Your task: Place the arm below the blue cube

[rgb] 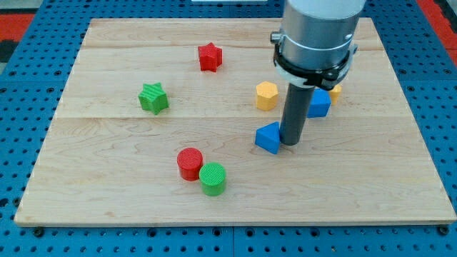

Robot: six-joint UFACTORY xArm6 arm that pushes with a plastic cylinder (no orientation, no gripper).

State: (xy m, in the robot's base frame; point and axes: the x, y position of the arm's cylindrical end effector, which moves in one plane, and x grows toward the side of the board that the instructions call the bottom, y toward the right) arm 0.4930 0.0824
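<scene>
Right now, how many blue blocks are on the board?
2. One blue block sits near the board's middle, touching my tip on its left; another blue block is partly hidden behind the arm. More could be hidden.

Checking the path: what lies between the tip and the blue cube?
Nothing: in the camera view my tip stands just below the blue cube, bare wood between.

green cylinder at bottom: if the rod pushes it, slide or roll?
The green cylinder stands on its flat end, so it would probably slide, not roll. It touches the red cylinder, so a push toward the view's upper left would likely move both. My tip is well away.
</scene>
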